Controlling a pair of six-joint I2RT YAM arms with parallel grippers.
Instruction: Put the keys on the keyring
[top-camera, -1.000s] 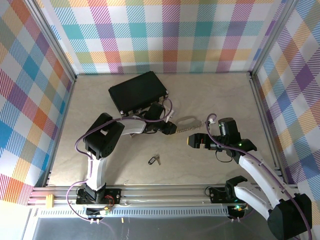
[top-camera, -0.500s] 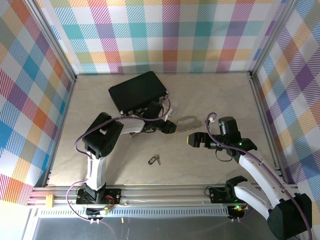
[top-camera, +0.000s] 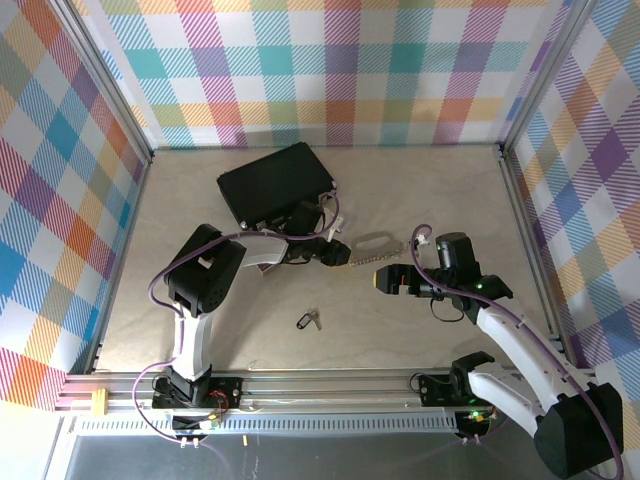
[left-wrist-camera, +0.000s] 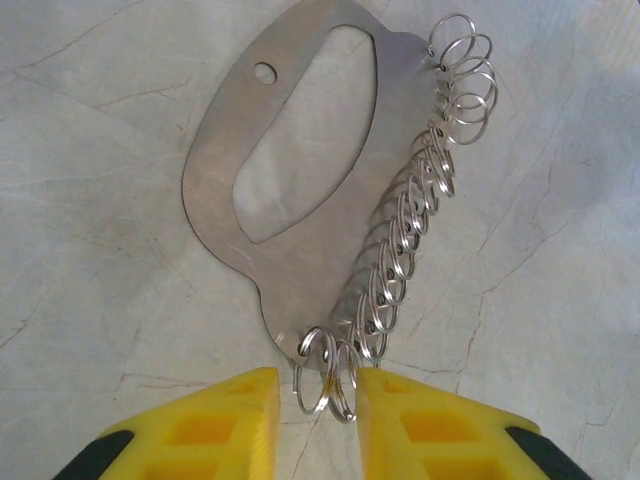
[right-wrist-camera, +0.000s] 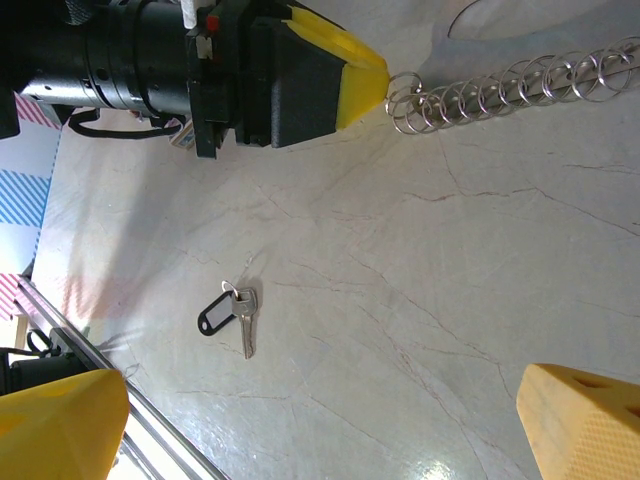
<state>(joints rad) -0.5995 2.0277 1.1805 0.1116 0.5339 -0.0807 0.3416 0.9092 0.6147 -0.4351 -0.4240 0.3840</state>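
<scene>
The keyring holder, a flat metal plate (left-wrist-camera: 300, 150) with a row of split rings (left-wrist-camera: 420, 200) along one edge, lies mid-table (top-camera: 375, 240). My left gripper (left-wrist-camera: 318, 400) sits at the plate's near end. Its yellow fingers (left-wrist-camera: 230, 420) stand narrowly open on either side of the two end rings (left-wrist-camera: 325, 375): the right finger touches a ring, and a small gap shows on the left. One key with a black tag (top-camera: 309, 320) lies flat on the table, nearer the arms (right-wrist-camera: 232, 315). My right gripper (top-camera: 388, 280) hovers wide open, right of the rings, holding nothing (right-wrist-camera: 320, 420).
A black case (top-camera: 275, 183) lies at the back, just behind the left arm's wrist. Metal frame rails (top-camera: 300, 382) run along the near edge and sides, with checked walls around. Bare table surrounds the key.
The left wrist has shifted slightly at the end of the ring row and its fingers have narrowed a little around the end rings. The right arm and the key have not moved.
</scene>
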